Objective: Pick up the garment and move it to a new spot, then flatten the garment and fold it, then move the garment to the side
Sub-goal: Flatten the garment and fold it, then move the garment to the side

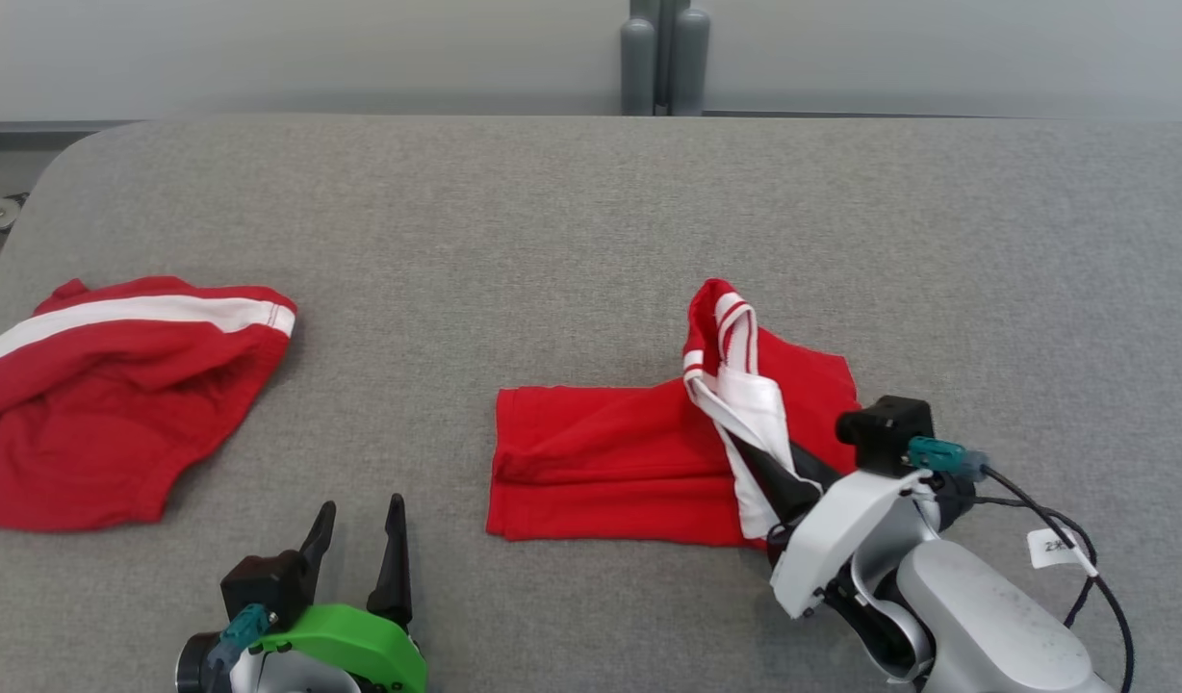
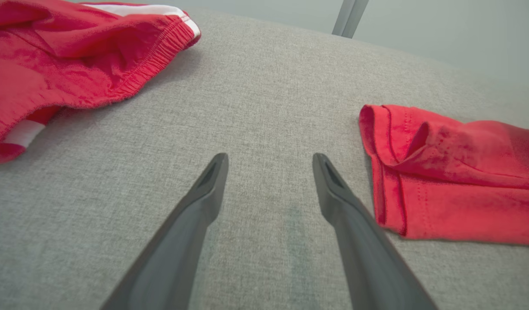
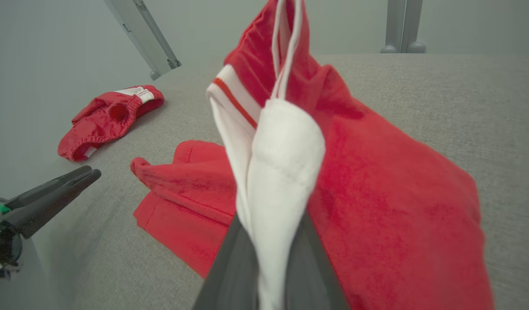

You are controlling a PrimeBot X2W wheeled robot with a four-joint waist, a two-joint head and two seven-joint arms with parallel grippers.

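Observation:
The red garment lies partly folded at the middle of the grey table, its left part flat. My right gripper is shut on the garment's white-striped edge and holds that edge up off the table, so the cloth drapes over the fingers and hides their tips. The garment's left hem shows in the left wrist view. My left gripper stands open over bare table near the front edge, left of the garment, with nothing between its fingers. The left gripper also shows in the right wrist view.
A second red garment with a white stripe lies crumpled at the table's left edge. The grey padded table runs wide behind and to the right. Two grey posts stand beyond its far edge.

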